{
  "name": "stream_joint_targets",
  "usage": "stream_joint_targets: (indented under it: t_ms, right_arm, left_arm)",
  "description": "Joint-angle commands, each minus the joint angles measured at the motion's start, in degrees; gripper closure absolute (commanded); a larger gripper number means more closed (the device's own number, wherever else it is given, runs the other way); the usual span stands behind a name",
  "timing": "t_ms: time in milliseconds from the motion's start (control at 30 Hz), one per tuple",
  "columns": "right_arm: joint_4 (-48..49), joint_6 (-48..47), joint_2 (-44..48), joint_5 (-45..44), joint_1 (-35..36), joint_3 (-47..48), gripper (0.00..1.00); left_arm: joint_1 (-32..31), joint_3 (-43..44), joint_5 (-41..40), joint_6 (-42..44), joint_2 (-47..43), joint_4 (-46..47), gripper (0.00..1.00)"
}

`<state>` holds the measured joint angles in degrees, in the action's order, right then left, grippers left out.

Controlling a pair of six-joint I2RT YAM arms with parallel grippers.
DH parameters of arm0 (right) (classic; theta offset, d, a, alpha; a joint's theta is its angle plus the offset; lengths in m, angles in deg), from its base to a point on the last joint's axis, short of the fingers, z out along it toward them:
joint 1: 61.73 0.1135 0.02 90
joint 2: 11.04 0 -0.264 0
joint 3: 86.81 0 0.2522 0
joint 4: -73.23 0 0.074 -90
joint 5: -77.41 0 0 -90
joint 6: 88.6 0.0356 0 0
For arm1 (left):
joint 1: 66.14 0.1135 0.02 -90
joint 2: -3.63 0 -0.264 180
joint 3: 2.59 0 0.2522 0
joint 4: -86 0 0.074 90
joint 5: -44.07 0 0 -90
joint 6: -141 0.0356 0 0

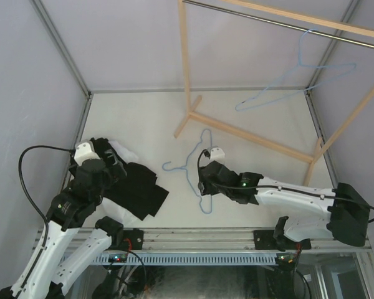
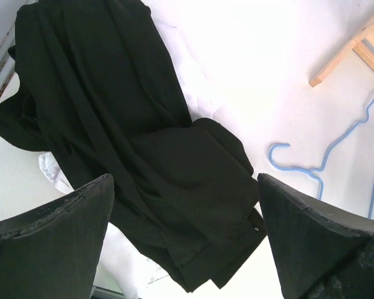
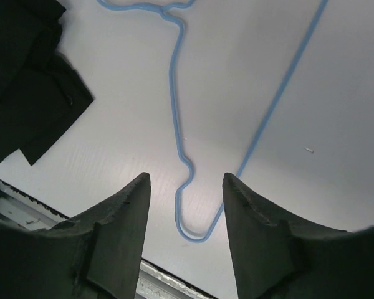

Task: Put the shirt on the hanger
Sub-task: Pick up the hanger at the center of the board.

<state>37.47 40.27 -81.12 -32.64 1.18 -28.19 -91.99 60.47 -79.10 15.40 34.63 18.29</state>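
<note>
The white shirt (image 1: 127,152) lies crumpled at the table's left, mostly under a black garment (image 1: 137,190). In the left wrist view only strips of the shirt (image 2: 55,171) show around the black garment (image 2: 143,143). My left gripper (image 1: 112,161) is open and empty above that pile (image 2: 184,187). A blue wire hanger (image 1: 196,171) lies flat mid-table. My right gripper (image 1: 204,187) is open and empty just above the hanger's near corner. In the right wrist view that corner of the hanger (image 3: 177,124) sits between my open fingers (image 3: 186,180).
A wooden clothes rack (image 1: 249,134) with a metal rail stands at the back right. A second blue hanger (image 1: 299,81) hangs from the rail. The rack's foot (image 2: 343,59) lies right of the pile. The table's metal front edge (image 3: 25,212) is close below my right gripper.
</note>
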Motion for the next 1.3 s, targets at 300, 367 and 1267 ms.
stream_joint_targets:
  t_ms: [300,367,1267]
  right_arm:
    - [-1.41,-2.58,-23.38,3.45,-4.19,18.83,0.53]
    - [-2.94,-2.62,-26.87,3.47,-4.16,21.78,0.54]
    - [-7.55,-1.43,-42.9,5.15,-6.73,32.58,0.71]
  left_arm:
    - [0.36,-0.51,2.23,5.63,-1.36,5.33,0.04]
    - [0.36,-0.62,2.23,5.62,-1.9,5.43,0.04]
    - [0.45,-1.15,3.2,6.26,-3.76,6.78,0.03]
